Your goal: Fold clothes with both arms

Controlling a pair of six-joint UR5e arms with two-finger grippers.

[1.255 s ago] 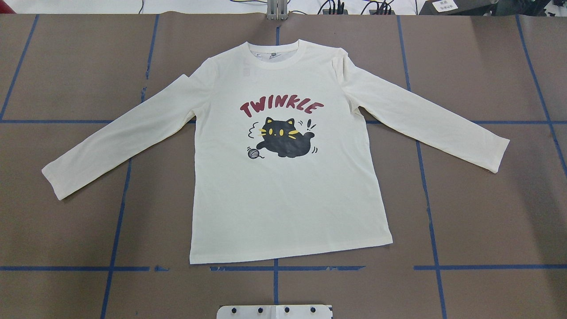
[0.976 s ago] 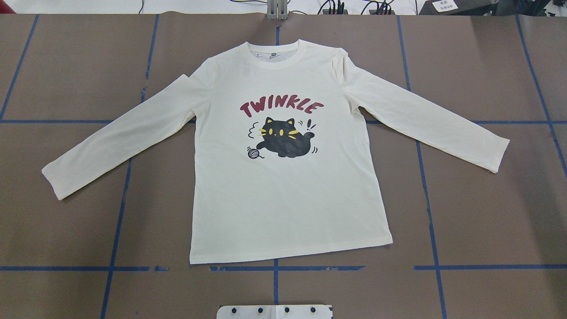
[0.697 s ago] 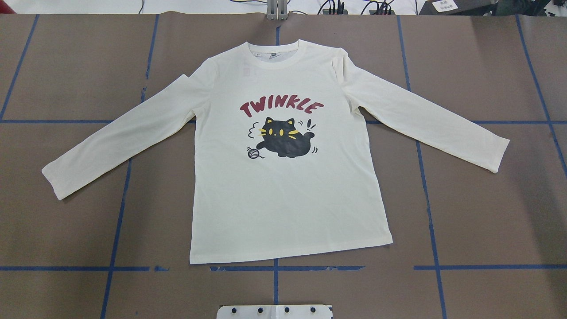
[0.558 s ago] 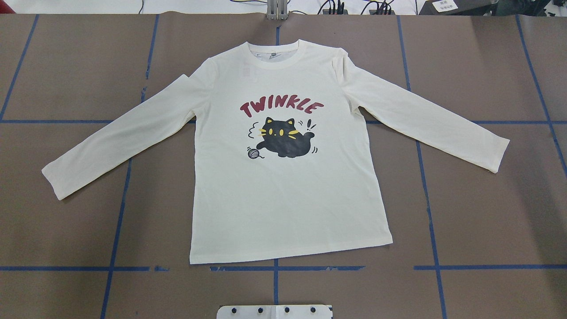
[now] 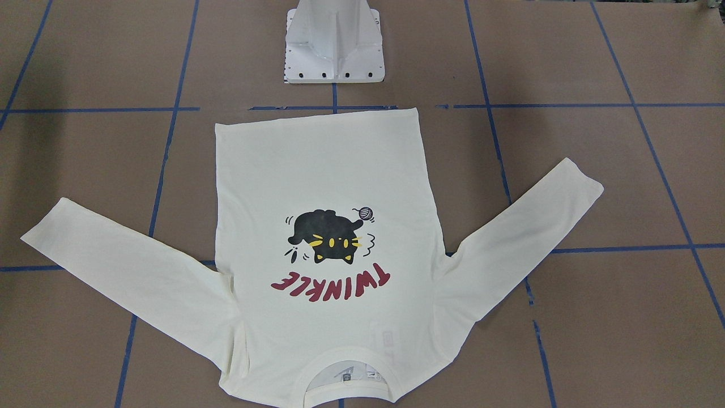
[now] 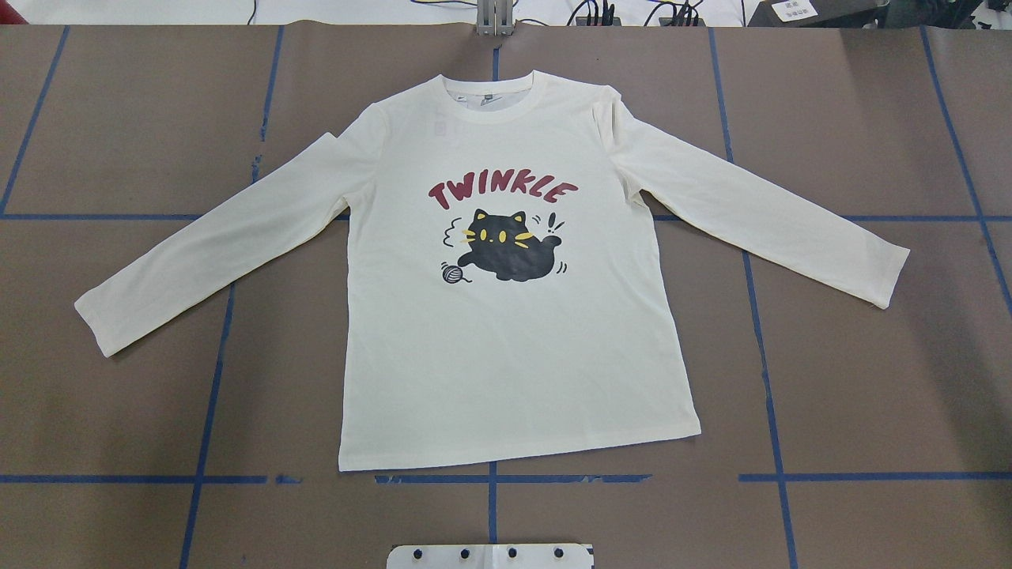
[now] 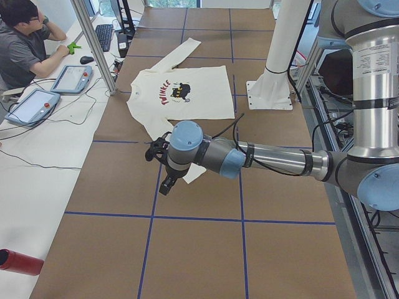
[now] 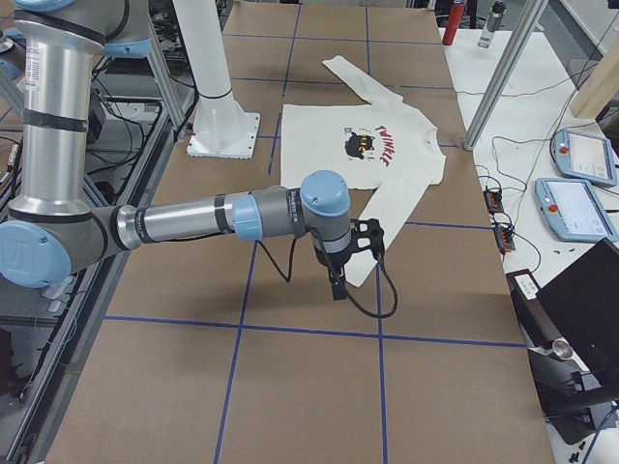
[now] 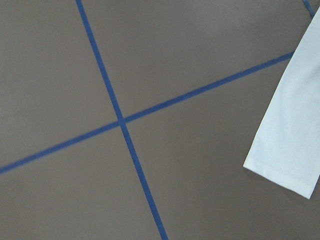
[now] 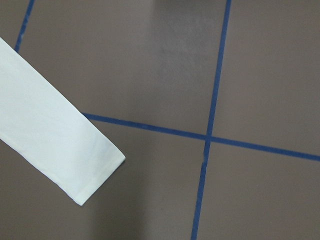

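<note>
Left gripper [image 7: 166, 185], right gripper [image 8: 335, 286] hang near sleeve cuffs [image 10: 95, 170]; open or closed, cannot tell. Shirt [image 6: 514, 356] flat on table [image 6: 118, 356], print up. Risk: shallow pinch takes one layer, cuff slips, sleeve bunches.

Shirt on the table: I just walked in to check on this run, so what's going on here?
Nothing is being handled yet. The shirt lies flat on the table, print up, sleeves spread, with no fold made. The left end effector and right end effector each hang above the table near a cuff. Neither appears to hold cloth. Whether they are open cannot be told. A person sits at a desk alongside.
</note>
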